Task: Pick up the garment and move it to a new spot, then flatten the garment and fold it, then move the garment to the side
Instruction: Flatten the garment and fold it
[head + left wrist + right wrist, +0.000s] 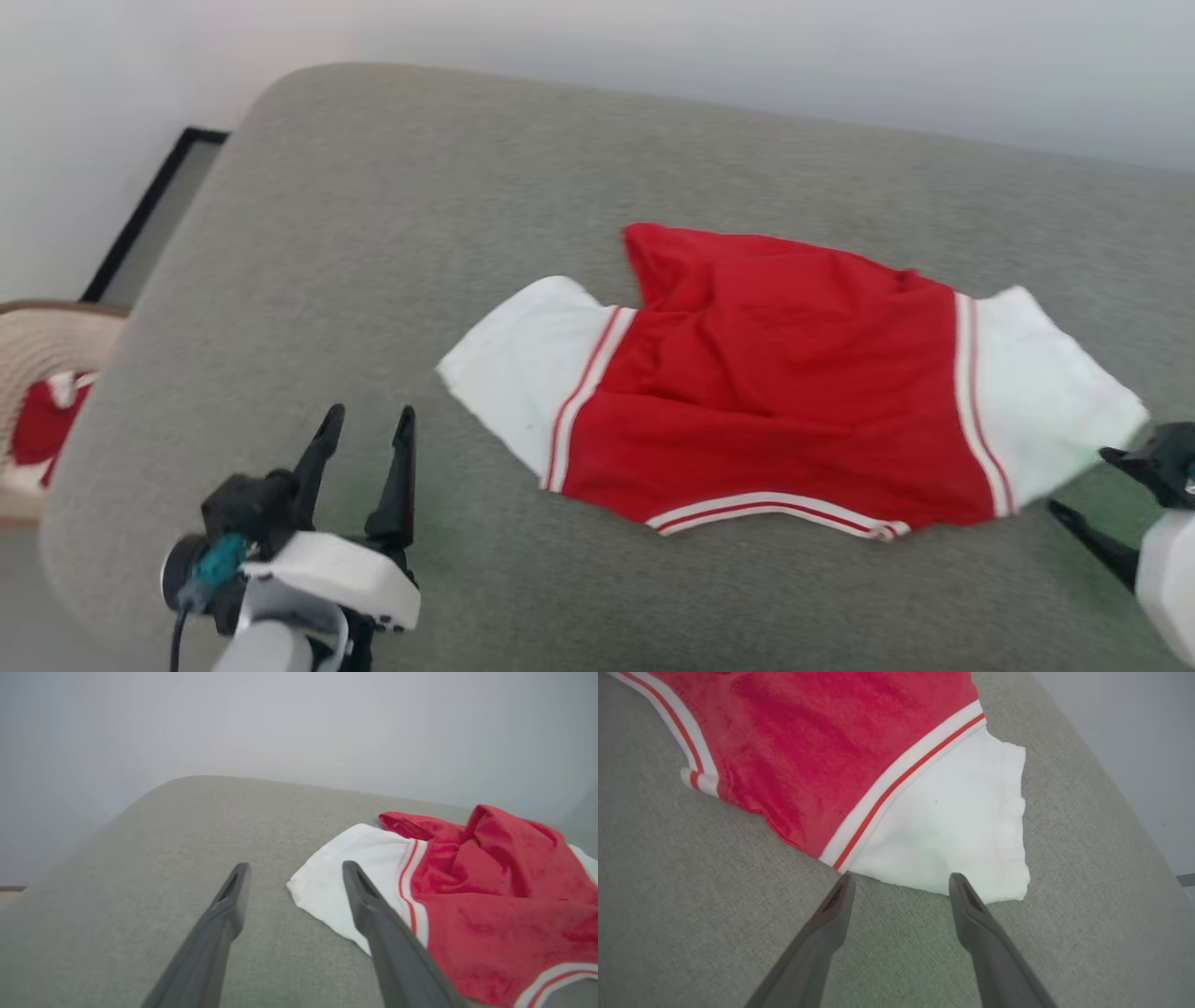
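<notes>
The red garment (775, 383) lies spread across a grey padded surface, a white panel at each end and striped trim along its near hem. Its upper left part is bunched into a fold (486, 835). My left gripper (370, 420) stands open at the lower left, a short way left of the garment's left white panel (345, 882), with nothing between its fingers. My right gripper (1088, 481) is open at the far right, its fingertips right at the edge of the right white panel (952, 826), holding nothing.
The grey cushion (373, 233) has a rounded left end and drops off to the floor. A woven basket (37, 373) holding another red-and-white cloth stands at the far left. A dark skirting strip runs along the foot of the pale wall at the left.
</notes>
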